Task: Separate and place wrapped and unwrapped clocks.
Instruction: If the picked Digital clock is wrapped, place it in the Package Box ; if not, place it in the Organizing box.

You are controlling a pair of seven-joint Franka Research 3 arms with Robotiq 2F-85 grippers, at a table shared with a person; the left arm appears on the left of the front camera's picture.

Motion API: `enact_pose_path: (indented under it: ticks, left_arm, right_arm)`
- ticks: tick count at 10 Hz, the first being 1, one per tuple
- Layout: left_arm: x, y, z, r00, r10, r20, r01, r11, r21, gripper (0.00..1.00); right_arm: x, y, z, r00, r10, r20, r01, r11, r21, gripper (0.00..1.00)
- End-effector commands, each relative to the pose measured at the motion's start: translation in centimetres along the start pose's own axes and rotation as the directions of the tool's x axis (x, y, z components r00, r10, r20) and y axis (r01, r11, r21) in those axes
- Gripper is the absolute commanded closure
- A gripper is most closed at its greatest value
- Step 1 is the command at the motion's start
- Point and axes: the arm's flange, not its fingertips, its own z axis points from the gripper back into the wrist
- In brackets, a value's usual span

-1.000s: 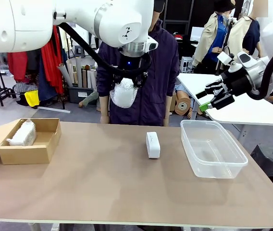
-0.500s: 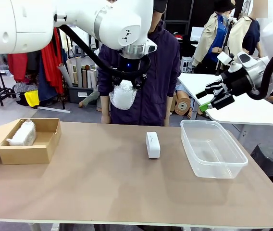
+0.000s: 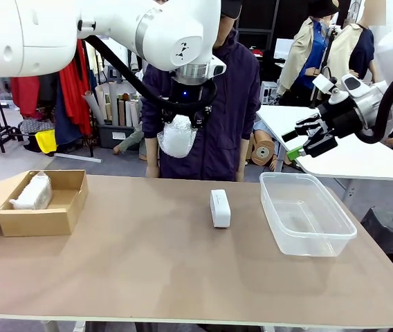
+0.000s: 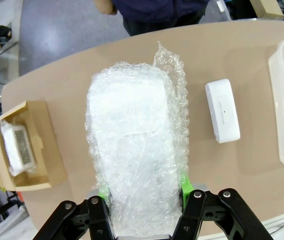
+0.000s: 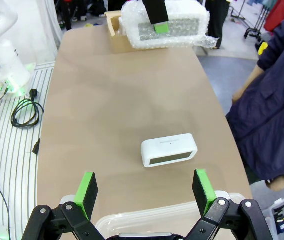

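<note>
At the far left of the table (image 3: 148,270) stands an open cardboard box (image 3: 58,218), and one wrapped clock (image 3: 32,191) lies inside it, against the left wall. In the left wrist view this same bundle (image 4: 18,147) shows in the box (image 4: 49,160).

More to the right, the left gripper (image 3: 178,123) hangs high above the far-middle part of the table, in front of a person in a dark jacket (image 3: 241,117). Its jaws pinch the second wrapped clock (image 3: 178,136), which is well clear of the table. From the wrist, the green pads (image 4: 184,184) press on both sides of this bundle (image 4: 134,150).

Below and a little to the right, the bare white clock (image 3: 220,207) lies flat on the table, apart from everything.

Right of it stands the clear plastic tub (image 3: 307,220), with nothing inside.

The right gripper (image 3: 306,140) is in the air beyond the tub's far right corner, with its jaws spread wide and nothing between them. Its wrist view looks down past the fingers (image 5: 86,192) on the tub's rim (image 5: 147,214) and the bare clock (image 5: 169,150).
</note>
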Motion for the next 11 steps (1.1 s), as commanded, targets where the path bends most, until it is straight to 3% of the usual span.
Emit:
enact_pose_path:
  ticks: [1, 11]
  left_arm:
    - [0.03, 0.18, 0.39, 1.000, 0.014, 0.000, -0.014, 1.000, 0.003, 1.00]
    - [0.03, 0.18, 0.39, 1.000, 0.014, 0.000, -0.014, 1.000, 0.003, 1.00]
  right_arm:
    - [0.19, 0.07, 0.08, 1.000, 0.008, 0.006, -0.008, 1.000, 0.002, 0.00]
    - [0.19, 0.07, 0.08, 1.000, 0.008, 0.006, -0.008, 1.000, 0.002, 0.00]
